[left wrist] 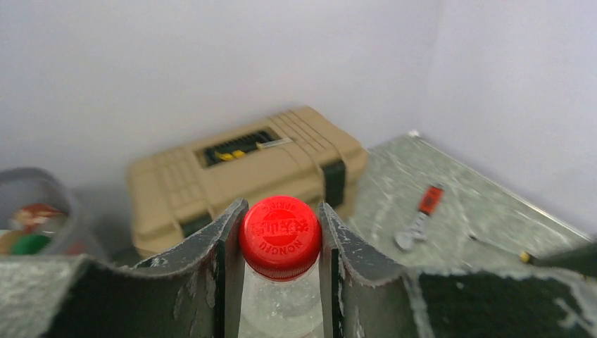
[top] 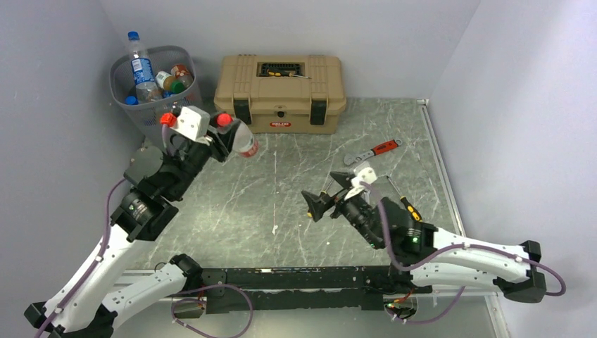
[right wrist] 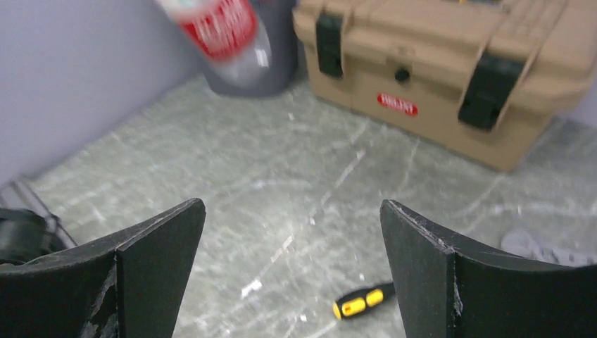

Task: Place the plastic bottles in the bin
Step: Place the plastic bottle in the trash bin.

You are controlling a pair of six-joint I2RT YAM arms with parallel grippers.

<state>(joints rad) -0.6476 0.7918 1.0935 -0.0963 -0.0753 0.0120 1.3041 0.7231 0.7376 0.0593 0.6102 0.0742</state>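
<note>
The left gripper (top: 229, 131), clamped on the neck of a red-capped bottle (top: 244, 143) beside the bin (top: 151, 114), should clear the rim before releasing; the right gripper (right wrist: 292, 227) gapes empty.

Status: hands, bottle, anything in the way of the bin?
Left hand shut on red-capped bottle, raised near bin. Right hand open, empty. Bin crowded; tall blue-capped bottle pokes above rim.
</note>
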